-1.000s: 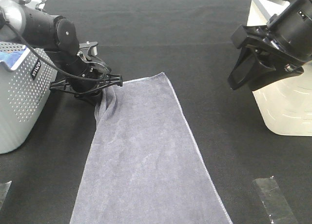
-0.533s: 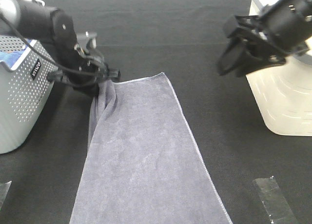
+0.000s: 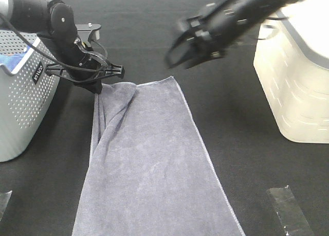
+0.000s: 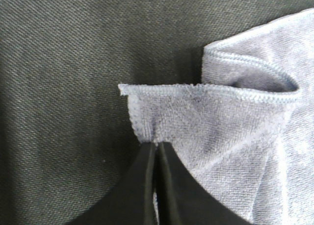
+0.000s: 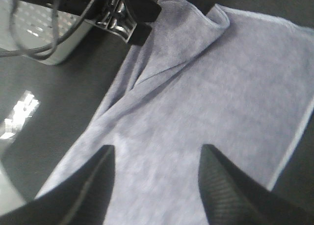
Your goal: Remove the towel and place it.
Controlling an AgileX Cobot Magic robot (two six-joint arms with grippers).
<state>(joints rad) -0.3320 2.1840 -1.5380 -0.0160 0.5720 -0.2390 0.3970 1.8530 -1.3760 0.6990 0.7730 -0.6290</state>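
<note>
The long grey-lavender terry towel (image 3: pixel 154 164) lies flat on the black table (image 3: pixel 241 143), lower centre. The left pincer (image 4: pixel 156 147) clamps its upper-left corner for lifting; the right pincer (image 5: pixel 158 154) hovers spread, empty.

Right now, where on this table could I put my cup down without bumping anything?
The widest bare patch of table lies between the right edge of the towel and the white bin. A narrower strip runs between the grey basket and the towel. Crowded: the towel's far left corner, where the left fingers pinch it beside the basket.
</note>
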